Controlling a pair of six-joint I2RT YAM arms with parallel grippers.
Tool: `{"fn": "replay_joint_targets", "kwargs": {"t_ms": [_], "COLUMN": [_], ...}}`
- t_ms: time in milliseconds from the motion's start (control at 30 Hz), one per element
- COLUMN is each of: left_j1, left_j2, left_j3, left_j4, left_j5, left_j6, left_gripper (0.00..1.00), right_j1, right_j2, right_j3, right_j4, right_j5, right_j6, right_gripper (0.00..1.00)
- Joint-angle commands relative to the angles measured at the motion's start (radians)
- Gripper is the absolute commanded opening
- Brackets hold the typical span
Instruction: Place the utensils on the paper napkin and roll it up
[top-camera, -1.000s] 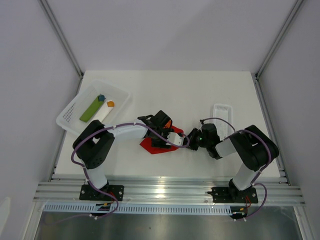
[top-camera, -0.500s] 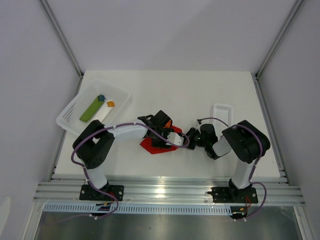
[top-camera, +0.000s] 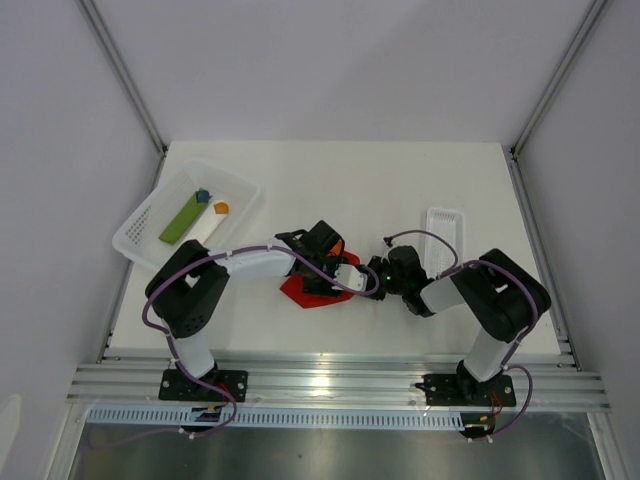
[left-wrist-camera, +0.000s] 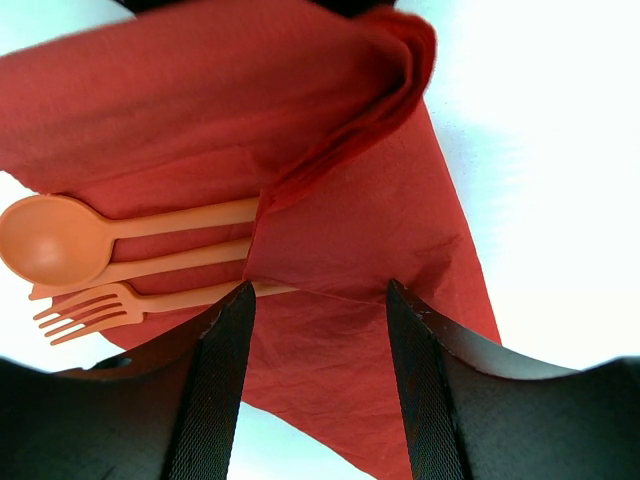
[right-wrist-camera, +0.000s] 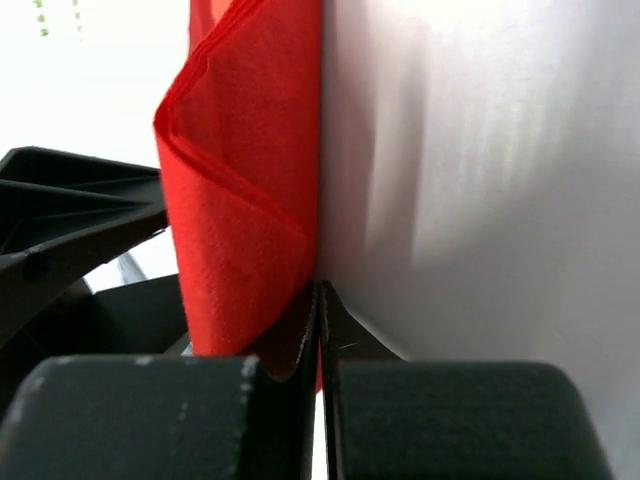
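Top view: paper napkin (top-camera: 310, 293), bright red and rumpled, lies mid-surface (top-camera: 400, 190), where both arms' ends meet over its 3 o'clock side.

Left wrist: left pincer (left-wrist-camera: 320, 290) released, fingers spread over the napkin. 1 flap is folded over 3 orange utensils (left-wrist-camera: 130, 262); spoon bowl and fork tines poke out at 9 o'clock.

Right wrist: right pincer (right-wrist-camera: 320, 305) clenched on the napkin's layered folded edge, which stands upright.

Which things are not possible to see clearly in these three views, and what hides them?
Top external: the left gripper covers most of the paper napkin.
Left wrist: a napkin fold hides the utensils' handle ends; the middle piece's head is unclear.
Right wrist: the right gripper and napkin block everything behind.
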Motion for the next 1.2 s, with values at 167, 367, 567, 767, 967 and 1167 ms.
{"fn": "replay_joint_targets", "kwargs": {"t_ms": [167, 367, 567, 767, 967, 1167], "left_j1": [-0.006, -0.006, -0.006, -0.006, -0.006, -0.006], "left_j2": [0.01, 0.009, 0.012, 0.009, 0.009, 0.009], "left_j3": [0.005, 0.007, 0.01, 0.007, 0.007, 0.01], "left_j4": [0.018, 0.018, 0.012, 0.012, 0.014, 0.012], "left_j5": [0.003, 0.001, 0.001, 0.0, 0.0, -0.002], "left_j6": [-0.007, -0.008, -0.008, -0.013, -0.013, -0.012], "left_gripper": [0.59, 0.59, 0.59, 0.6, 0.59, 0.6], "right_j1": [-0.001, 0.009, 0.039, 0.07, 0.09, 0.093], "right_j2": [-0.116, -0.145, -0.136, -0.16, -0.195, -0.16], "right_j3": [0.057, 0.086, 0.095, 0.103, 0.105, 0.129], "right_j4": [-0.252, -0.277, -0.219, -0.216, -0.223, -0.241], "right_j5": [0.176, 0.205, 0.16, 0.182, 0.22, 0.216], "right_j6": [-0.108, -0.137, -0.132, -0.14, -0.146, -0.154], "right_gripper": [0.0, 0.0, 0.0, 0.0, 0.0, 0.0]}}
